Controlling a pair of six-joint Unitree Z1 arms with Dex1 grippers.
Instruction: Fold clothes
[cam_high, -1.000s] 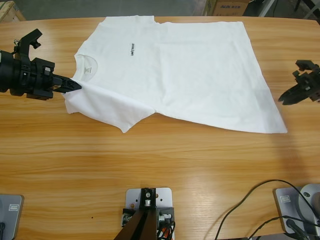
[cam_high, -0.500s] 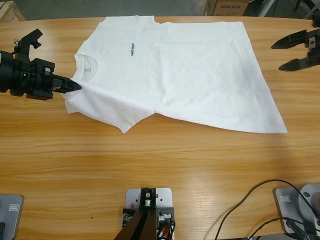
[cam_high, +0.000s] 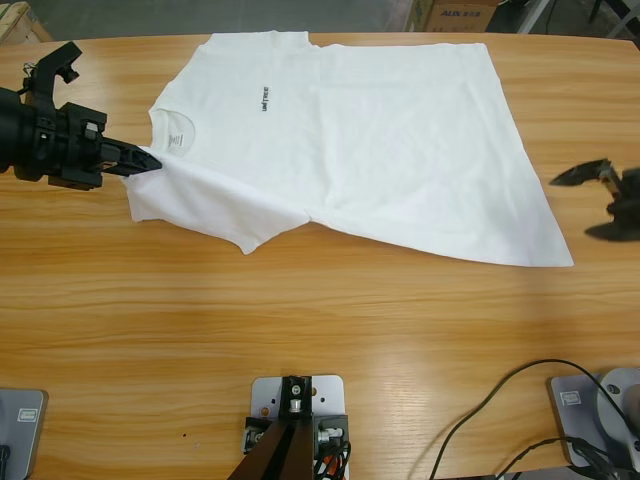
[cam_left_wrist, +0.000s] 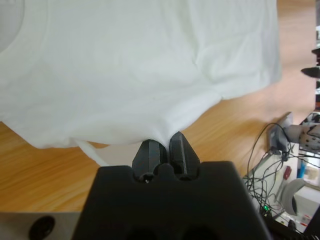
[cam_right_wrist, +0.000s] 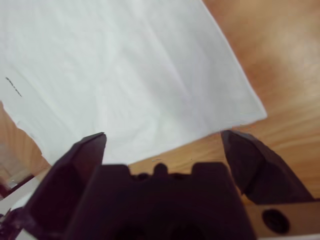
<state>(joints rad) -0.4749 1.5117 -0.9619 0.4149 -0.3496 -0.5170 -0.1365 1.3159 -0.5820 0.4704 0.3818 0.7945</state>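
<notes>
A white T-shirt (cam_high: 350, 140) lies spread flat on the wooden table (cam_high: 300, 340), neck to the left, hem to the right, with a small dark line of text (cam_high: 266, 99) on the chest. At the left, my left gripper (cam_high: 150, 160) is shut on the shirt's near shoulder beside the collar. In the left wrist view the jaws (cam_left_wrist: 165, 145) pinch a fold of the T-shirt (cam_left_wrist: 150, 65), which rises slightly off the wood. My right gripper (cam_high: 588, 205) stands open just right of the hem's near corner. In the right wrist view its wide jaws (cam_right_wrist: 162, 137) frame the T-shirt (cam_right_wrist: 125, 75) edge without touching it.
Black cables (cam_high: 500, 420) trail over the table's near right corner. A cardboard box (cam_high: 460, 14) stands beyond the far edge. Bare wood stretches between the metal mounts along the front of the table.
The right gripper swung from the table's far right edge down to the hem's near corner, staying open. The left gripper shifted slightly up and left, tugging the pinched shoulder with it.
</notes>
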